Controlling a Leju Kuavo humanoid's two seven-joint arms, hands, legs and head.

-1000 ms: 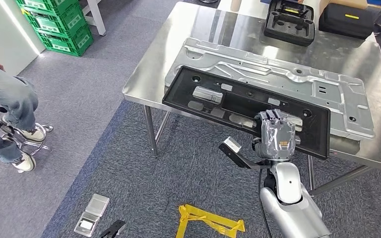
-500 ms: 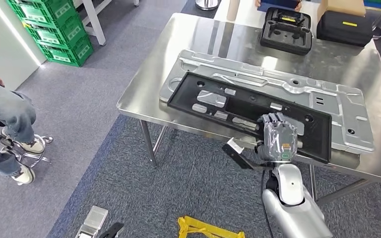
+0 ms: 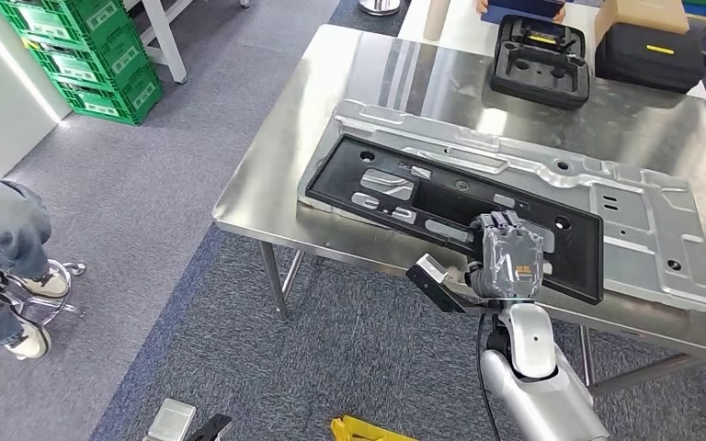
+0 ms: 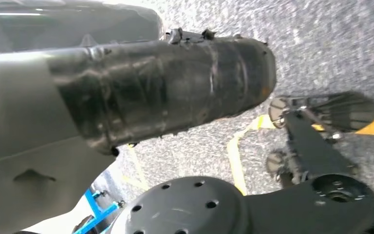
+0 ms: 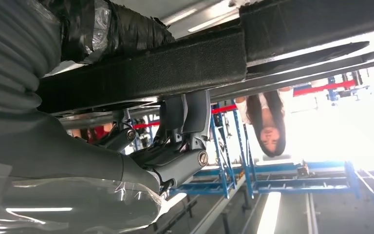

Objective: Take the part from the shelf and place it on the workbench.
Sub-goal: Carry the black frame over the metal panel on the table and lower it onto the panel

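Part placement on workbench [image 3: 267, 188]

Right hand [image 3: 511, 257] grips the long, stiff black part [image 3: 450, 214] at its near edge; probably light, prone to tipping.

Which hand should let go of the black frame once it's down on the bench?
Right. The right hand grips the black frame's near edge over the steel workbench; the left hand hangs over the floor.

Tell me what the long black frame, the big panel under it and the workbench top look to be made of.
Black frame: probably moulded plastic, matte, no glints. Stamped panel: likely bare sheet metal, silvery, with pressed ribs and dull highlights. Workbench: seemingly stainless steel, brushed, mirroring the ceiling lights. The right hand holds the frame's near edge.
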